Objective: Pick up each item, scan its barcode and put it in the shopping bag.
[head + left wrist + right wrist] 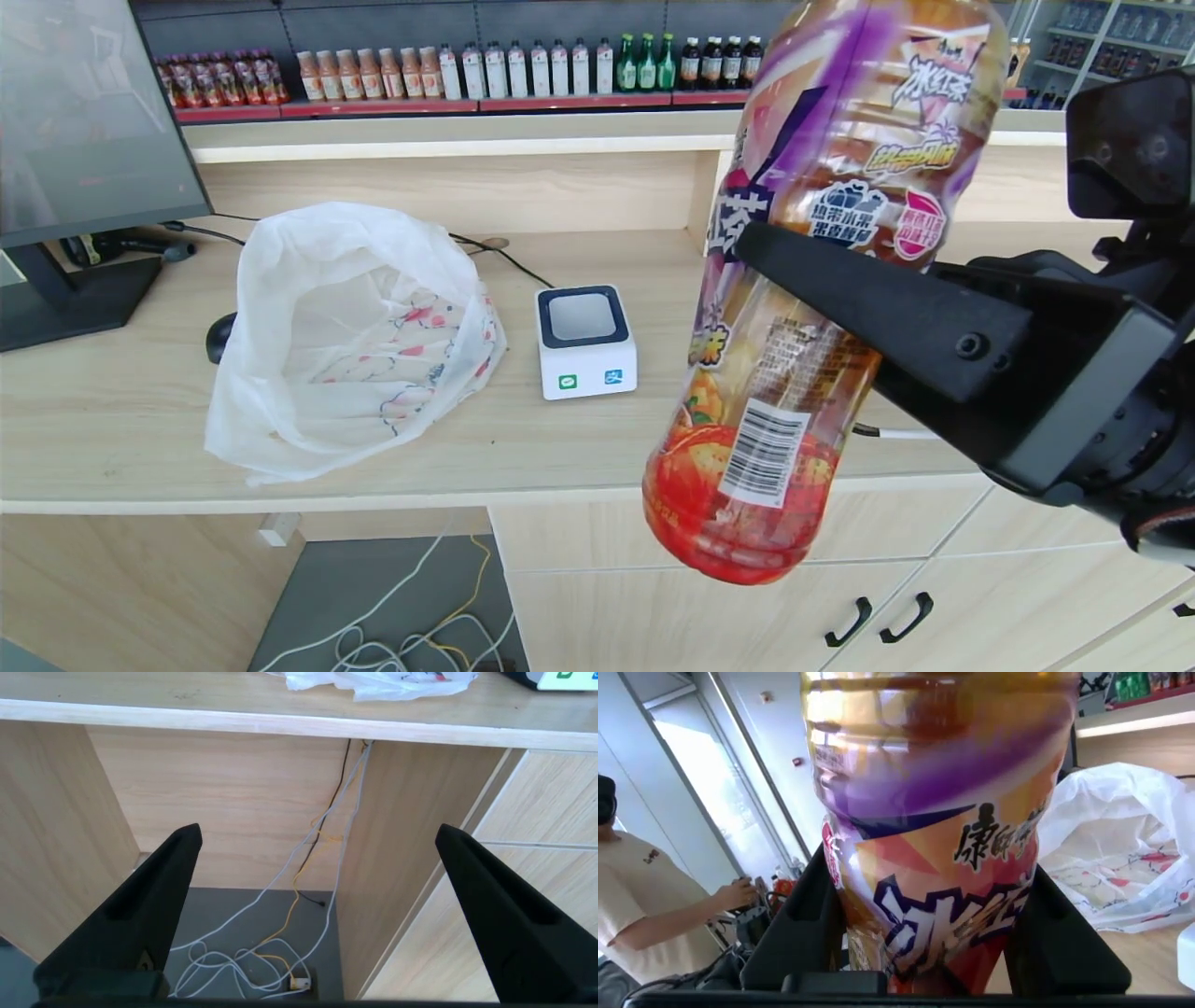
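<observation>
Tea bottle (775,392) (purple-orange label, barcode showing) hangs clamped in right gripper (924,943); left gripper (318,840) gapes.

The right arm is holding itself raised at the right side, its black pincer (810,280) clamping across the middle of a tall clear plastic drink bottle with a purple and orange label (840,140), keeping it tilted with its base downward. The left arm's black pincer (318,859) is held up, above the level of the pale wooden bench (187,714), its two fingers spread wide and gripping nothing.
</observation>
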Controlling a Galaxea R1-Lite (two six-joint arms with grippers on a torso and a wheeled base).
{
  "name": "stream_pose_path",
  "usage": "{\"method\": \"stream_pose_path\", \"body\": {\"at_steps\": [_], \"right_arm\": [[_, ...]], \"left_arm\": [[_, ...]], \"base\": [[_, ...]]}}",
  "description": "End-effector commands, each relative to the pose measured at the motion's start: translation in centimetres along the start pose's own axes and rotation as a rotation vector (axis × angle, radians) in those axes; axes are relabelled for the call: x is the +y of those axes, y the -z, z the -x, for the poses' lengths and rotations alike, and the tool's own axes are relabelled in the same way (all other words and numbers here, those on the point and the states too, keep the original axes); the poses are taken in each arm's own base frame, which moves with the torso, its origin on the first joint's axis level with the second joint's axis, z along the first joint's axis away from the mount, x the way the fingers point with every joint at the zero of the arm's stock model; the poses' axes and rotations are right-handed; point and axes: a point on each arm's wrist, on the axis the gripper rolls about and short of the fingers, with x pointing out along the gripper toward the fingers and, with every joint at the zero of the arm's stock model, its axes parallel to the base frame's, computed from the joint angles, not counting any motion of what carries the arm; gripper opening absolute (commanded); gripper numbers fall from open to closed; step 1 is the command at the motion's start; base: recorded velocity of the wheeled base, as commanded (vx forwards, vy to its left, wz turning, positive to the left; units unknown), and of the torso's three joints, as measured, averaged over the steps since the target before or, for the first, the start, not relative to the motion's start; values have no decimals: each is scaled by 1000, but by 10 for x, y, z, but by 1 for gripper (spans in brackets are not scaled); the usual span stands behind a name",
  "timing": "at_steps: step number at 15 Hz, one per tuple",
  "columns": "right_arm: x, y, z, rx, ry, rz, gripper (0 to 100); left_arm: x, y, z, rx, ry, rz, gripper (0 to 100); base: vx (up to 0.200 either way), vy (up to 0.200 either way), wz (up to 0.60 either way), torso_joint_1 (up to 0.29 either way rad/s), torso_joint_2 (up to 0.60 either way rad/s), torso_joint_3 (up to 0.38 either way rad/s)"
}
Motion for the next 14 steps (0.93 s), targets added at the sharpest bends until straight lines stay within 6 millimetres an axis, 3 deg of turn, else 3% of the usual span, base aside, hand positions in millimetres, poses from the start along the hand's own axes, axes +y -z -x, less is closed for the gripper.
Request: {"method": "stream_pose_path", "body": {"at_steps": [1,14], "right_arm": [[0,1,0,2,-1,-1,0],[1,2,-1,7,-8,-4,0]], "left_arm": [[0,0,0,-2,0,0,100],[0,0,0,-2,-2,0,100]], "base": [[0,0,0,0,0,0],[0,0,0,0,0,0]]}}
